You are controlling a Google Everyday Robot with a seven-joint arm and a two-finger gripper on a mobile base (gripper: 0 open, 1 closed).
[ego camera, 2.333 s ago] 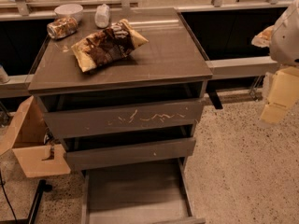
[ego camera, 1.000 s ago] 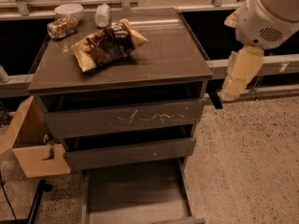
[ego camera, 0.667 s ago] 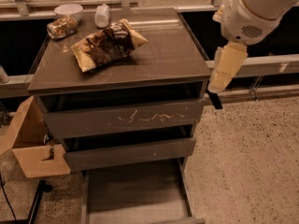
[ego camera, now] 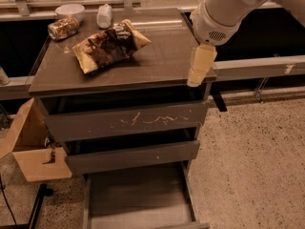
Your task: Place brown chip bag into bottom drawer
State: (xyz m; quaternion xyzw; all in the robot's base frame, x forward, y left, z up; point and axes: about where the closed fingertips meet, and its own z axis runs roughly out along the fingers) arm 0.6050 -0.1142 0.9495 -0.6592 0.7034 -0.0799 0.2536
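No readable text or labels

brown chip bag [ego camera: 110, 45] atop cabinet [ego camera: 162, 68], jaws above front corner

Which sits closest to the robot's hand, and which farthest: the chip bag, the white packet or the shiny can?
The hand hangs over the right front edge of the cabinet top.
1. The brown chip bag, lying left of the top's middle.
2. The white packet, at the back edge behind the bag.
3. The shiny can, on its side at the back-left corner.
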